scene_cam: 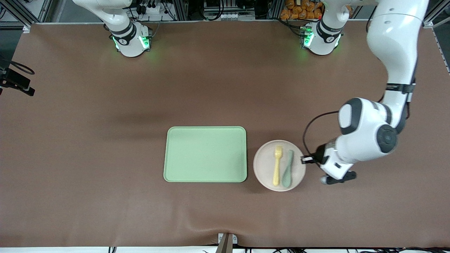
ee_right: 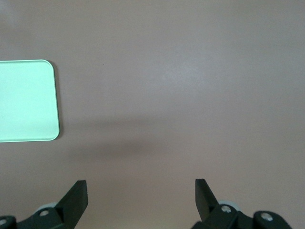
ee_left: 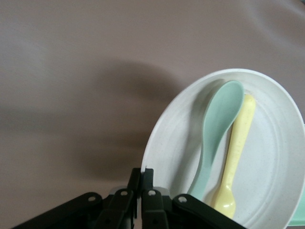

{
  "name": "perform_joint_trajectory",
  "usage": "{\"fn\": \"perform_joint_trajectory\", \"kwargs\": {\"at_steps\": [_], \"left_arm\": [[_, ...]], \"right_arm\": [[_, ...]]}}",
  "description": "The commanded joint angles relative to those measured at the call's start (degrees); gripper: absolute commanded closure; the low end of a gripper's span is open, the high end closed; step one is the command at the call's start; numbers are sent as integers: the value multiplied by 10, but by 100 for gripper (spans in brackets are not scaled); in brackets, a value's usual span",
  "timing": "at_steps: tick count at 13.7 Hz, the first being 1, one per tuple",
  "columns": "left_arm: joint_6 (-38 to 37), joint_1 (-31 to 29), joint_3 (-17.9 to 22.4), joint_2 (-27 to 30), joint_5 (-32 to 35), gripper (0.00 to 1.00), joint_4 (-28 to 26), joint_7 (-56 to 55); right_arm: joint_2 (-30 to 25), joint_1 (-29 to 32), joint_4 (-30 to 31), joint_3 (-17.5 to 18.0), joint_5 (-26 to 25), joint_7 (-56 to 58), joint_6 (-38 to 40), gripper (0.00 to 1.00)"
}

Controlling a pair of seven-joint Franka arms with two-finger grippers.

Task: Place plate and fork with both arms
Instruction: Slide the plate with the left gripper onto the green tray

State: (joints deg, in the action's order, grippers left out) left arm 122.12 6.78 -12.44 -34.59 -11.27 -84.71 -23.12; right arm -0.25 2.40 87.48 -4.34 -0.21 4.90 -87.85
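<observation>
The off-white round plate (scene_cam: 263, 165) is held up above the table beside the green tray, toward the left arm's end. The pale-yellow fork (scene_cam: 277, 165) and a teal spoon (scene_cam: 287, 169) lie side by side on it. My left gripper (scene_cam: 304, 160) is at the plate's rim and is shut on it. In the left wrist view the left gripper (ee_left: 145, 175) pinches the edge of the plate (ee_left: 276, 167), with the fork (ee_left: 238, 143) and spoon (ee_left: 217, 129) on it. My right gripper (ee_right: 140, 188) is open and empty over bare table. It is at the far left edge of the front view.
The light-green rectangular tray (scene_cam: 205, 154) lies mid-table and its corner shows in the right wrist view (ee_right: 26, 100). The right arm's base (scene_cam: 130, 40) and left arm's base (scene_cam: 321, 38) stand at the table's edge. A brown mat covers the table.
</observation>
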Motion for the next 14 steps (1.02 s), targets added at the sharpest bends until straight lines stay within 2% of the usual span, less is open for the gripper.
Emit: {"fn": "perform_joint_trajectory", "kwargs": {"at_steps": [1,4,11,14], "left_arm": [[17,51,7,-3,5,100,2,-76],[43,106,8,-32,7,100,32,-148],[189,206,23,-99,14,100,33,-263],[226,246,38,-126,49,100,32,-265]], "right_arm": [[6,12,-12,7,9,-1,2,0],[6,12,-12,7,9,-1,2,0],[6,13,-12,7,9,-2,4,0],[6,13,-12,7,9,-2,4,0]]}}
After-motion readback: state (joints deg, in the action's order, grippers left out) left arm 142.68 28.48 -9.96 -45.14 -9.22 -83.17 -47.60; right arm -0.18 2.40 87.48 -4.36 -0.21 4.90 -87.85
